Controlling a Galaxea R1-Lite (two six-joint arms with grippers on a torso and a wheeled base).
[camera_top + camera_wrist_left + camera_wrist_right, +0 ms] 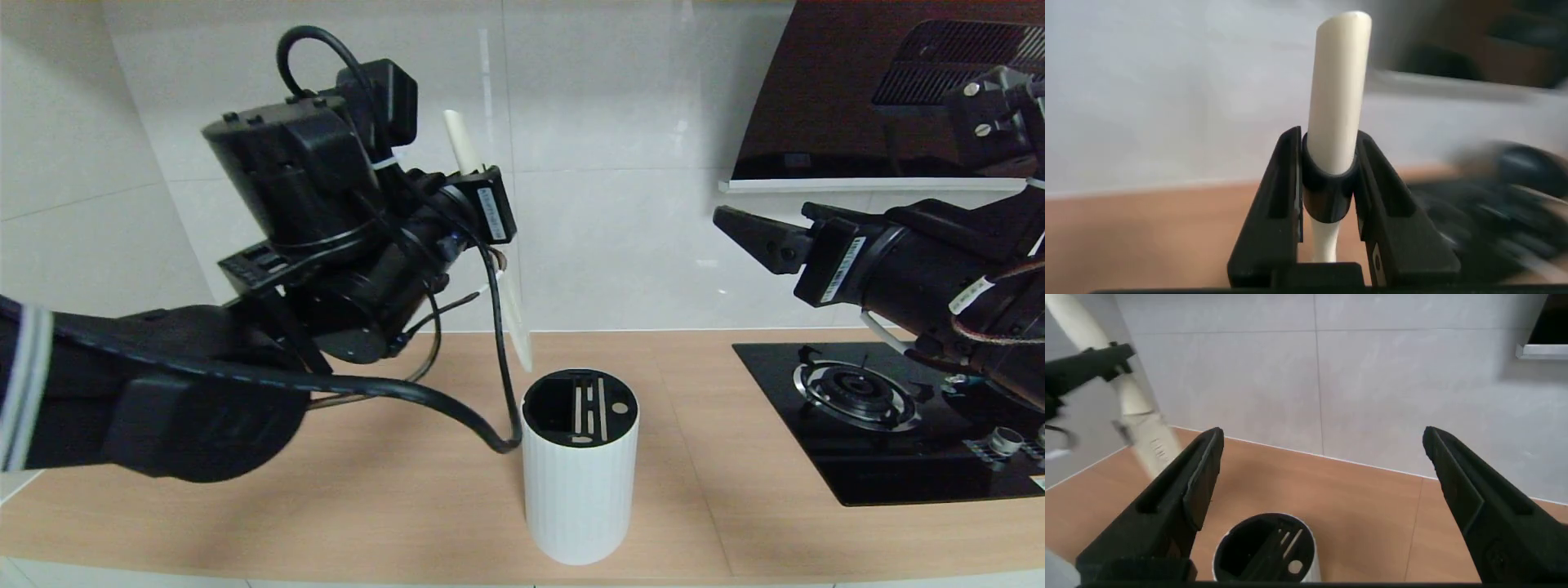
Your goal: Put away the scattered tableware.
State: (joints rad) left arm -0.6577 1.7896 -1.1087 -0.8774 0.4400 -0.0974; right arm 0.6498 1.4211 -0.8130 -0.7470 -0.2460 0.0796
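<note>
1. Nearest, in the middle of the wooden counter [367, 490], stands a white ribbed holder [580, 490]. Its black top has one large opening, a few narrow slits and a small round hole. I cannot tell whether anything is already inside.
2. Just above the holder, at about 11 o'clock from its top, hangs the tip of what looks like a cream knife [514, 318]. It is near the rim but apart from it and not yet in any slot. The blade slopes up toward 11 o'clock to the handle.
3. The left gripper [1329, 188] has its fingers closed narrow on the knife's handle, with the rounded handle end sticking out beyond them.
4. At 3 o'clock from the holder, a black glass hob [816, 457] with a gas burner is set into the counter.
5. Higher, at about 2 o'clock from the holder, the right gripper [1323, 441] hovers with its fingers spread wide and nothing between them.
6. Farthest is the pale tiled wall [637, 122].
7. Judged from this, the knife is picked up and brought over but not stowed. What remains is lining the tip up with a slit, lowering it and letting go. The pictures do not tell whether other pieces are waiting.
</note>
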